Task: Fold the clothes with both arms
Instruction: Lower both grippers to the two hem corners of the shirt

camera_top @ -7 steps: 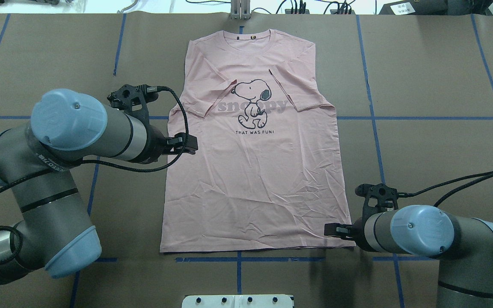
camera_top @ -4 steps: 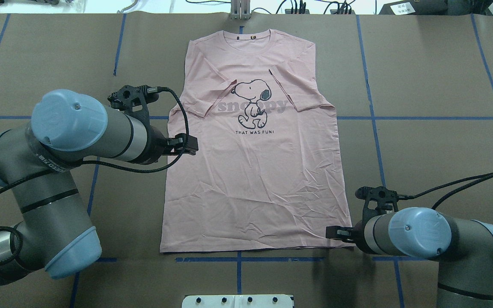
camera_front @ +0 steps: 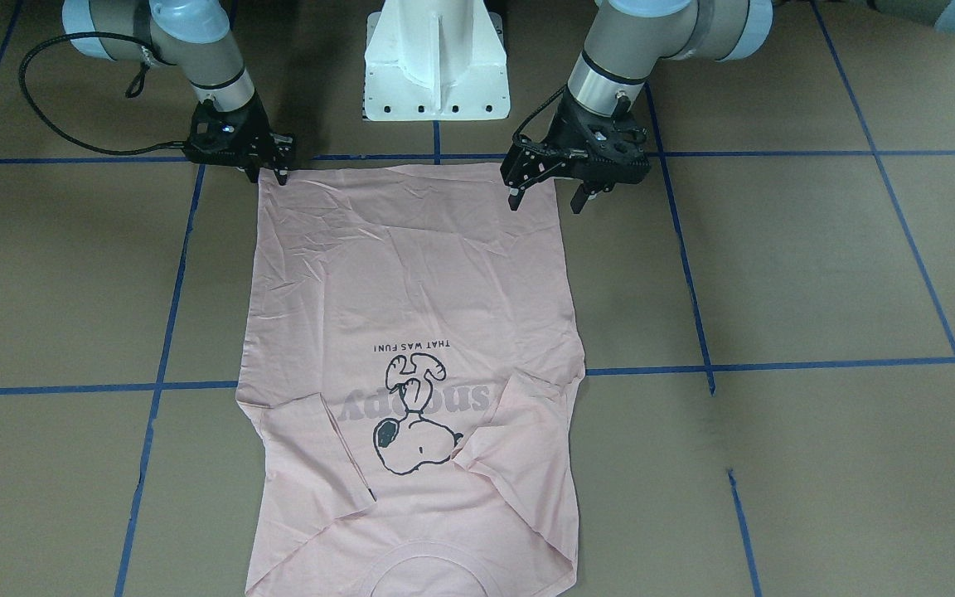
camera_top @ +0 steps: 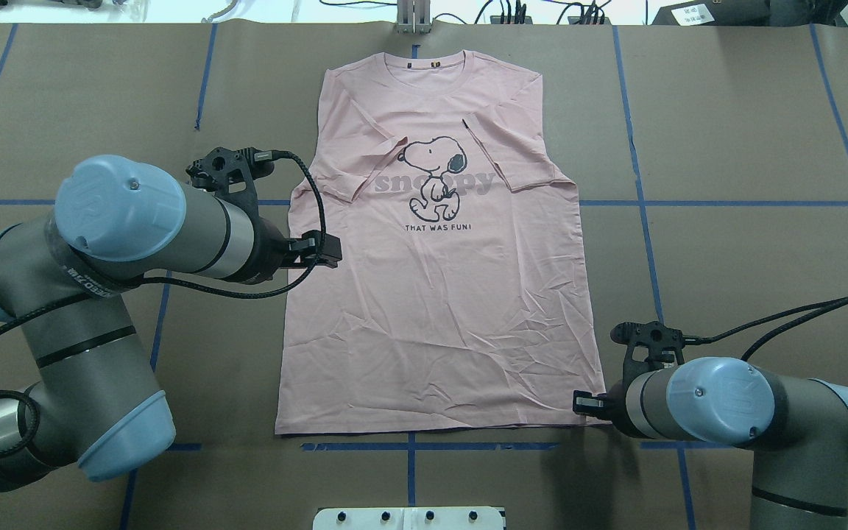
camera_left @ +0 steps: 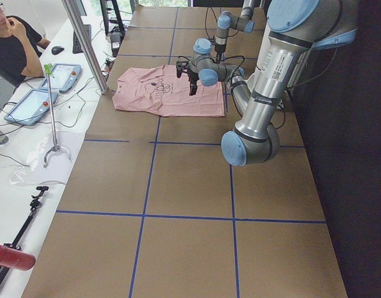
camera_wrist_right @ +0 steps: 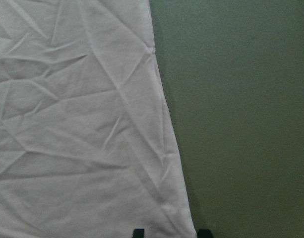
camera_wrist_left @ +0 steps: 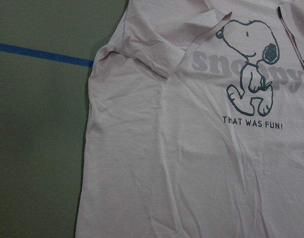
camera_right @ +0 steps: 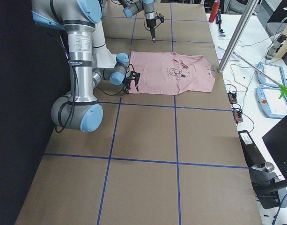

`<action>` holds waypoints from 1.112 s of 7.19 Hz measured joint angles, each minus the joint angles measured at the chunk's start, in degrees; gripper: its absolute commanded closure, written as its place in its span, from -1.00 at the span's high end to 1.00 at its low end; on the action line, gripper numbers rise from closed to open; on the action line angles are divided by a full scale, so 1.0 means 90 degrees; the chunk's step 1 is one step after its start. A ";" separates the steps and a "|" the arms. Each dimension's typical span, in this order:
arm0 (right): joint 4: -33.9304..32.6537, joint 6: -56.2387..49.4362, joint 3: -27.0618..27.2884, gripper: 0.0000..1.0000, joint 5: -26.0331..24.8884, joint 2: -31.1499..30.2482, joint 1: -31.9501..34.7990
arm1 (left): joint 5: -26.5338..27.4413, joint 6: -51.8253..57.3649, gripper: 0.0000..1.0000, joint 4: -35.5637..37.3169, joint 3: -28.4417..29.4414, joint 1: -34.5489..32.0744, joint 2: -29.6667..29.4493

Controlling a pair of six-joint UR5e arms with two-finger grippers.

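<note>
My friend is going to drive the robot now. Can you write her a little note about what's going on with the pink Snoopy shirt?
Left gripper: open, raised over the T-shirt by its left edge, holding nothing.
Right gripper: open, low at the near right hem corner, fingertips either side of the edge, not gripping yet.
T-shirt: flat on the table, print up, collar away from the robot.
Done: both sleeves folded in.
Left: fold the body.

A pink T-shirt (camera_left: 156, 98) lies flat on the brown table (camera_left: 184, 186), the left hand (camera_left: 191, 87) hovering above it.
</note>
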 measured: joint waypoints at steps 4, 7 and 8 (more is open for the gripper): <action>-0.0002 0.0005 0.0181 -1.00 -0.0010 -0.0025 0.0062 | 0.0003 -0.0197 1.00 0.0001 0.0012 0.0108 0.0001; 0.0006 -0.0003 0.0457 -1.00 0.0049 -0.0047 0.0245 | 0.0486 -0.2223 1.00 0.0308 -0.0092 0.1400 0.0175; 0.0013 -0.0002 0.0496 -1.00 0.0054 -0.0029 0.0261 | 0.0797 -0.2694 1.00 0.0669 -0.0167 0.1808 0.0211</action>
